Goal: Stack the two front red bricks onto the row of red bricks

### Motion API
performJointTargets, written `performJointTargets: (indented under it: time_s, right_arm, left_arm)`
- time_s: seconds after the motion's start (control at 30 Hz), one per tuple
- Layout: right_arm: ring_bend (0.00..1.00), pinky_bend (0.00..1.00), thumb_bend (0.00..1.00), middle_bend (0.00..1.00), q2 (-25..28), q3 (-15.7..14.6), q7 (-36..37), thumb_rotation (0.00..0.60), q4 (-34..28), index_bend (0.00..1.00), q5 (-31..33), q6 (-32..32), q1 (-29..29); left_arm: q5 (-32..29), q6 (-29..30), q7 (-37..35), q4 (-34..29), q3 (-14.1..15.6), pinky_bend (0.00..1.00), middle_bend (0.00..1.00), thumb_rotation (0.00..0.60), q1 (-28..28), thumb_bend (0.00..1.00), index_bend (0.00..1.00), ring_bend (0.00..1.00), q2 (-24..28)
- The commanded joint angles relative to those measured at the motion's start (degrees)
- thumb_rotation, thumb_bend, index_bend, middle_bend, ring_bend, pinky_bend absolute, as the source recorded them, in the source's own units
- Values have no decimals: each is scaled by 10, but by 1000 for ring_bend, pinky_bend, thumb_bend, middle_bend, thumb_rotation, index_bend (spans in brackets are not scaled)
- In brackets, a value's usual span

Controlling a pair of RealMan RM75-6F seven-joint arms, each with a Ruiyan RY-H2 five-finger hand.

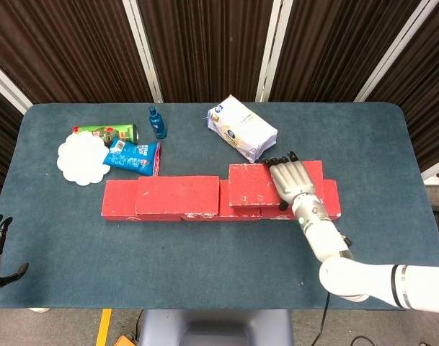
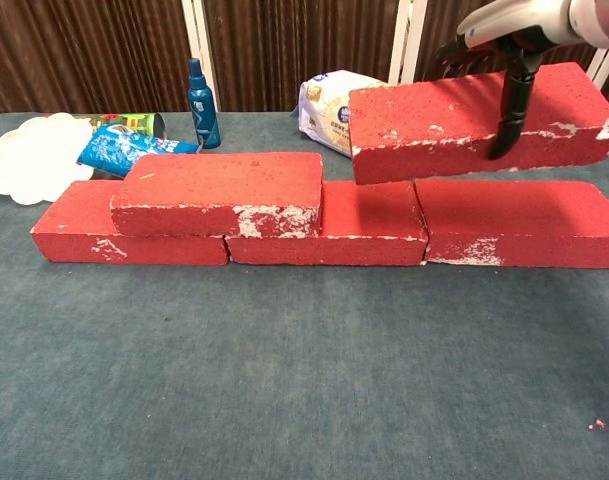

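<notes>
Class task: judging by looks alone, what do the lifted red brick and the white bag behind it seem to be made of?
Lifted brick: probably painted foam or light block; matte red, white chips at the edges. White bag: seemingly soft plastic film, smooth with printing.

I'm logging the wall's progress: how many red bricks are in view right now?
5. Three lie in a row on the table: left, middle, right. One rests on the left pair. One is held above by the right hand.

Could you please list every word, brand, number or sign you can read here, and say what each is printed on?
No text can be read.
White bag: round blue and gold emblem, lettering too small.
Blue snack packet: print blurred.
Green can: label blurred.
Blue bottle: label unreadable.
Red bricks: no markings.
</notes>
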Motion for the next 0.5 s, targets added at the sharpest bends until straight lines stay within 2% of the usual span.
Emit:
performJointTargets:
  time_s: [0.03,0.2,0.5]
  right_arm:
    - [246,0,0,337,0,-5,16,600,11,266,-7,-19,0]
    - [245,0,0,336,-12,-29,67,600,48,265,-67,-69,-22]
    - [223,0,0,336,-49,-56,137,600,94,265,-161,-94,-43]
  left_arm:
    - [-3,-1,-1,-1,0,32,0,600,0,220,0,0,1]
    - [-6,0,4,-5,-1,33,0,600,2,220,0,0,2]
    - [-6,3,2,-5,-3,33,0,600,3,220,0,0,2]
